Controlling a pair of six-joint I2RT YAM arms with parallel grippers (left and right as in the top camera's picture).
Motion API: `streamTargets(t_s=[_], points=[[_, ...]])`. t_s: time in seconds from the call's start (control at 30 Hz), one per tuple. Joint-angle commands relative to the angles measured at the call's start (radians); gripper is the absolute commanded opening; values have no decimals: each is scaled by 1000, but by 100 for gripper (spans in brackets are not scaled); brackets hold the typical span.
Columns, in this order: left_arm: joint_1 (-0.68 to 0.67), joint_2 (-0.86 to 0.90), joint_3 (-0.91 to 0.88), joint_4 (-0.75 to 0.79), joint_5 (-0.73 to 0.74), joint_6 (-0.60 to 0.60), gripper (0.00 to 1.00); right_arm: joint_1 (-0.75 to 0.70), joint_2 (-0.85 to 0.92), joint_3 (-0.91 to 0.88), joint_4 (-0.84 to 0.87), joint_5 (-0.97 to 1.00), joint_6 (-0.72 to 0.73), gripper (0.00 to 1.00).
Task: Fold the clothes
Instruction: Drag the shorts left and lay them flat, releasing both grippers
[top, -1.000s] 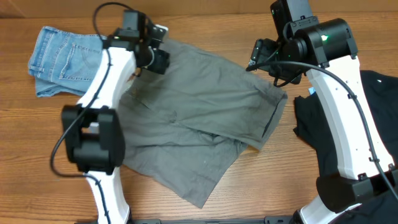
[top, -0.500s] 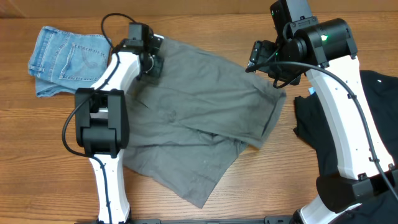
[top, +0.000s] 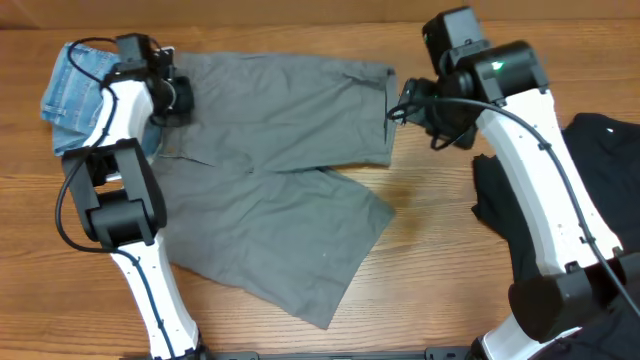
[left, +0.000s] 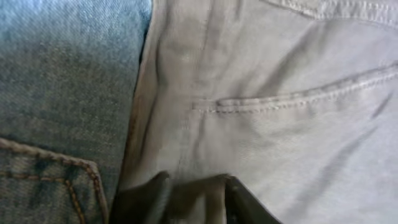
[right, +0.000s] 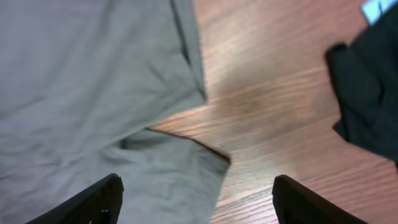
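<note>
Shorts (top: 280, 130): grey-olive, laid open and mostly flat on the table (top: 430, 260). The waist end touches the denim garment (top: 75, 90), and both legs run away from it.
Upper leg: points straight away from the denim, with its hem at the end farthest from it.
Lower leg: splays off at an angle away from the denim, toward my side of the table. The two legs are apart, not stacked.
Left gripper (left: 194, 202): sits at the waist edge right against the denim. The wrist view shows grey cloth bunched between the two dark fingers, just below a pocket seam, so I read it as clamped on the shorts.
Right gripper (top: 398, 108): well away from the denim, just off the upper leg's hem. The wrist view shows its fingers spread wide with nothing between them, so it is released.
Black garment (top: 600, 170): beyond the shorts on the side opposite the denim, not touching them.
Done so far: I'd call this the spread-and-flatten stage, finished or close to it. A few creases remain near the crotch.
Left to do: every fold, as far as I can judge. One leg goes over the other, then the hem end comes up to the waist. No layer looks doubled over yet.
</note>
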Motion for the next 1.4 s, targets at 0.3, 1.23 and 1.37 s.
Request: streamTargets(t_s=[0.3,1.23,1.37], points=[[-38,24,529,-369,100,55,50,-49,-16,-482,215,-243,-81,71],[-74,-206,1229,-903,84,85,64,-225,-56,-859,573,-232,-73,4],[-74,-233,1229,-938,69,85,64,-291,-69,-826,506,-245,-110,12]])
